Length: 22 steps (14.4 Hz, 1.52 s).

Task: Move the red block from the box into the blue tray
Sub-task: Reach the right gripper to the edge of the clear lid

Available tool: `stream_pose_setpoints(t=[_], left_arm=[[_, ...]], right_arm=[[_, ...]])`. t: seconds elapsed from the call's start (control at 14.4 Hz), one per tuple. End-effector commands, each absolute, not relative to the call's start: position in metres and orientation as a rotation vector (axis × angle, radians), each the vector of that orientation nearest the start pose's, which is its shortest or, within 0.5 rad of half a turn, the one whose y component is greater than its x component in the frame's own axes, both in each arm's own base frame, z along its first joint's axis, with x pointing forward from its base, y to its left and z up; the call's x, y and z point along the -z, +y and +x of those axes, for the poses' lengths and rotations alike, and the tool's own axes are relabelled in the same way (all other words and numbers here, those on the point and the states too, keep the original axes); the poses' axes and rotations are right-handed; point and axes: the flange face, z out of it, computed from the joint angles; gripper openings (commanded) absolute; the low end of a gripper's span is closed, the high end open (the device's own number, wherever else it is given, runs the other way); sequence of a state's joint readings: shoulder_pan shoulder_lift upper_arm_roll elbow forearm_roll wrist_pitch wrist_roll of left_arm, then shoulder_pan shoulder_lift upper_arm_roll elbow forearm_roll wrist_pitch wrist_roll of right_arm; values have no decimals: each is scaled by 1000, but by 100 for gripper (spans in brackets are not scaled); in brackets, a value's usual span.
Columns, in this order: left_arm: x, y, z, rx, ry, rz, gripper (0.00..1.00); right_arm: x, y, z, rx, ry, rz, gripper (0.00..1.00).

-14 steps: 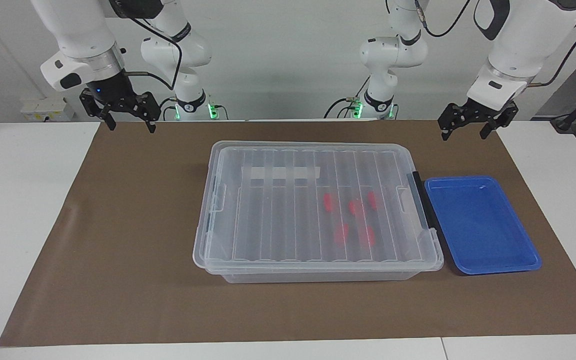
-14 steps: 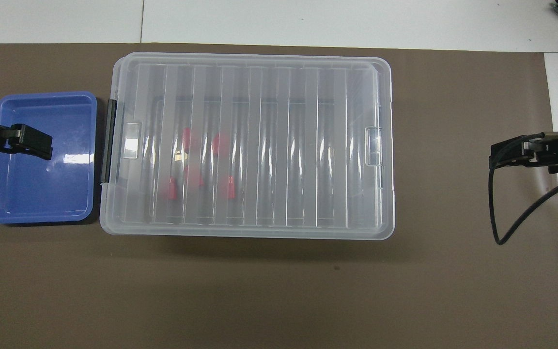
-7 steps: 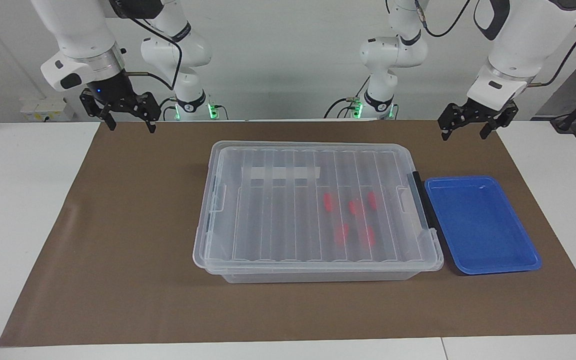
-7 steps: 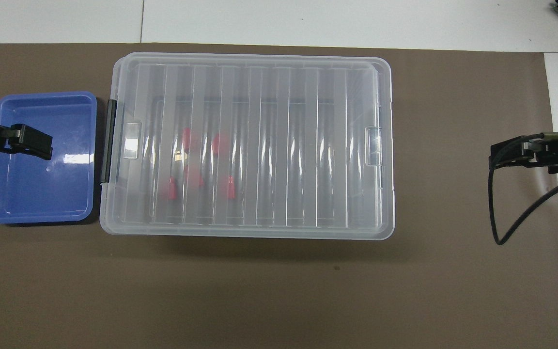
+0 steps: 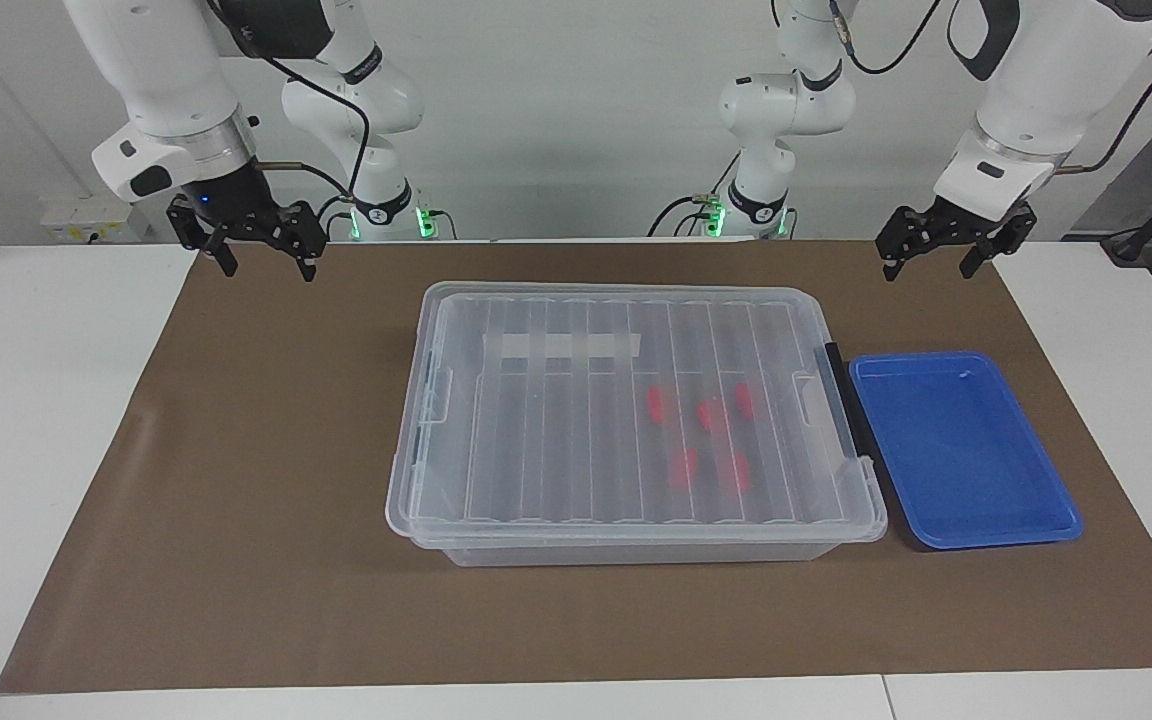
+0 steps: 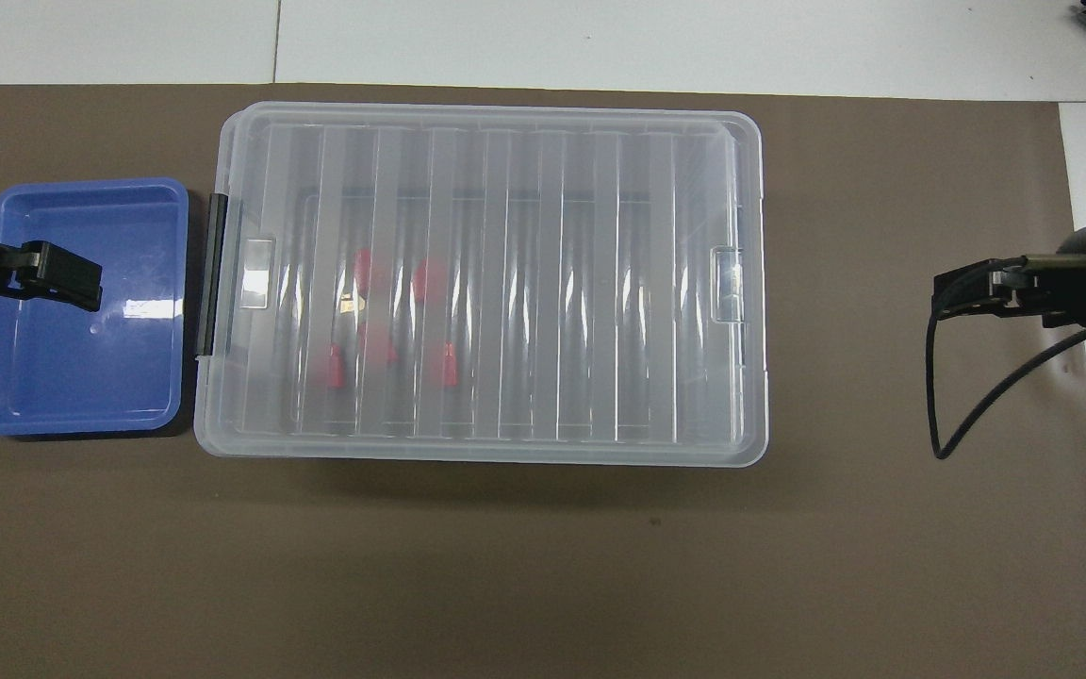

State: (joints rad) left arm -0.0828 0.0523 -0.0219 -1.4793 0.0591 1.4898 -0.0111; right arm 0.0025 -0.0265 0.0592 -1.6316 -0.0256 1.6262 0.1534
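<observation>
Brown paper covered the middle of the white table you were looking at. On it, in the middle of the facing view, sat the box, see-through, with its ribbed lid on and a black latch at the end beside the blue tray. You could see five red blocks inside the box, under the lid, in the half near the tray. The tray lay just beside the box at the right of the facing view, with nothing in it.

Your left gripper hung in the air at the upper right of that view, over the edge of the brown paper, with its fingers apart and holding nothing. Your right gripper hung at the upper left, over the paper's corner, and its fingers were apart too, holding nothing
</observation>
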Motion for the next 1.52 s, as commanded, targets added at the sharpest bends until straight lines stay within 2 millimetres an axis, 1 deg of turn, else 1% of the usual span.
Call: stream_pose_setpoints(t=[0.0,0.07,0.21,0.28,0.35,0.48,0.55,0.69,0.83,1.11,1.32,1.45], left_arm=[[-632,-48,551,-58,136,-3072,100],[-632,-48,551,-58,136,-3072,100],[-632,-48,551,-58,136,-3072,100],[-632,-48,551,-58,136,-3072,100],[-632,-48,551,-58,136,-3072,100],[-632,-48,551,-58,136,-3072,100],[-632,-48,551,-56,136,-3072,100],[-632,-48,551,-58,136,-3072,100],[-632,-48,551,-58,136,-3072,100],[-632,-48,551,-58,136,-3072,100],[-632,-48,551,-58,136,-3072,100],[-632,-48,551,-58,136,-3072,100]], right_arm=[[-591,51,549,107,134,-3146,100],[-578,54,553,121,157,-3142,100],[-556,85,559,156,133,-3132,100],[-547,93,564,160,159,-3126,100],[-540,106,567,171,163,-3120,100],[-524,118,578,197,152,-3110,100],[-515,130,583,216,131,-3104,100],[-497,143,591,212,128,-3099,100],[-480,148,596,195,111,-3102,100],[-472,147,595,159,102,-3111,100],[-470,141,594,132,107,-3118,100],[-467,138,591,102,66,-3127,100]])
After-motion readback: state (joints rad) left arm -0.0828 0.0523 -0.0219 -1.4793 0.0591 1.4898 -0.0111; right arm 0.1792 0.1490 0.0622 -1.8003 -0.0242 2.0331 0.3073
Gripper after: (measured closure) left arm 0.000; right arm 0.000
